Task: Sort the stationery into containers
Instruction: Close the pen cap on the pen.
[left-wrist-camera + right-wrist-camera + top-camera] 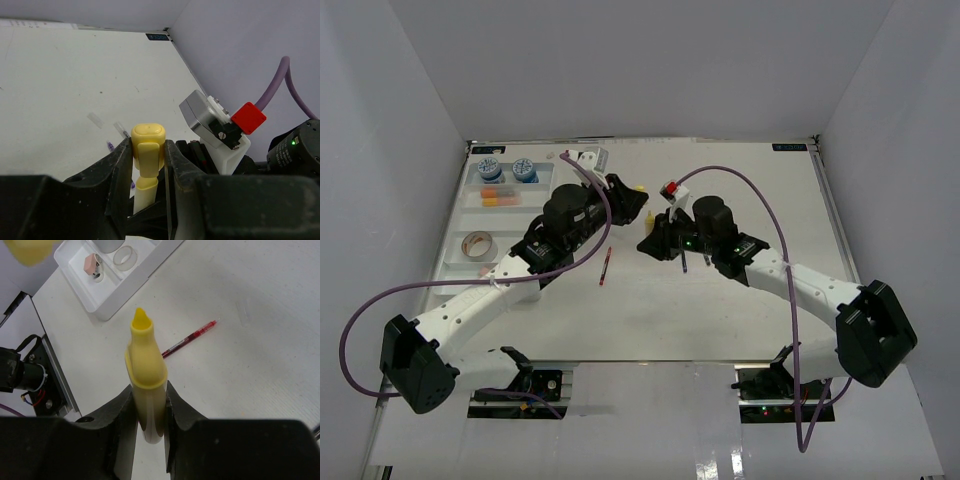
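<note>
Left fingers (127, 165): closed narrowly on a yellow cap (148, 145), one pad on each side, the cap's clip facing the wrist camera and its closed end standing clear above the fingertips.
Right fingers (171, 405): clamped on the barrel of a yellow marker (147, 370), whose bare tip points away from the hand.
Cap and marker: held apart in the air over the middle of the tabletop (740, 300). The two hands face each other at close range.
Red pen (606, 266): lying flat on the tabletop between the arms, just to the near side of the left hand and touching nothing else.
Tray (500, 222): white with raised dividers, set along the tabletop's left edge, well apart from both hands.
Tray, far end: two blue-white tubs (524, 171) side by side, with orange erasers (495, 195) in the next compartment toward the arms.
Tray, near end: a tan tape roll (477, 243) lying flat. The right wrist view also shows a clear roll (124, 257) and a pink eraser (91, 262) in neighbouring compartments.
</note>
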Available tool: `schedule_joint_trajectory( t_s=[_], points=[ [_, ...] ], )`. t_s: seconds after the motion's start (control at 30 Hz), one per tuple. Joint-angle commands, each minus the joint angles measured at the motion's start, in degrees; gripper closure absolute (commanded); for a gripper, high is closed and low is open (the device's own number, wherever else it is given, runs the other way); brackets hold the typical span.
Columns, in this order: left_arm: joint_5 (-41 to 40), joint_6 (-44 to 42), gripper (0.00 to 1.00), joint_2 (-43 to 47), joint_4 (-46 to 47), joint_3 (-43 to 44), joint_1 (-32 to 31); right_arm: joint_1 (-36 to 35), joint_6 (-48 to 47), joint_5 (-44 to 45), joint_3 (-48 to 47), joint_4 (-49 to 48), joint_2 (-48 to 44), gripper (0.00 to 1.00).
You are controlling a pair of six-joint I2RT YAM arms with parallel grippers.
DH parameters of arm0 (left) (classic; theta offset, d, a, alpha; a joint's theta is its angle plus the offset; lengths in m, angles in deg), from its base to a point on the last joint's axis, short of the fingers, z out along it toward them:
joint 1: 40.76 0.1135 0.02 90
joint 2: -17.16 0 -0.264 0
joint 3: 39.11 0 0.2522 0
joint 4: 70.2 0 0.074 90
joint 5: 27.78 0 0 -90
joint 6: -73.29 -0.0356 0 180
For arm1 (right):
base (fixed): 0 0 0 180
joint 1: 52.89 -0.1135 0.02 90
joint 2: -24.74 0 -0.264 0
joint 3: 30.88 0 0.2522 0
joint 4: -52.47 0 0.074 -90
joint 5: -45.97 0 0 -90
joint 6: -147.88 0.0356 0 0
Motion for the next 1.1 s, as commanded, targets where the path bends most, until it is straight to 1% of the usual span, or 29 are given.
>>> schedule_joint_trajectory(
  t_s=[0.0,0.6,1.07],
  points=[
    [2.3,-0.6,0.86,0.8,1.6,-0.5,0.2,-0.7,0.4,-0.3,-3.4,-2.3,0.4,0.92],
    [2.4,-1.7,0.88,-0.5,0.8,-0.2,0.1,-1.4,-1.9,1.2,-6.4,-1.0,1.6,0.92],
    [2.0,-3.3,0.9,-3.0,-1.5,1.3,-0.5,-1.9,-3.4,3.6,-6.3,-0.5,0.9,0.92]
  ],
)
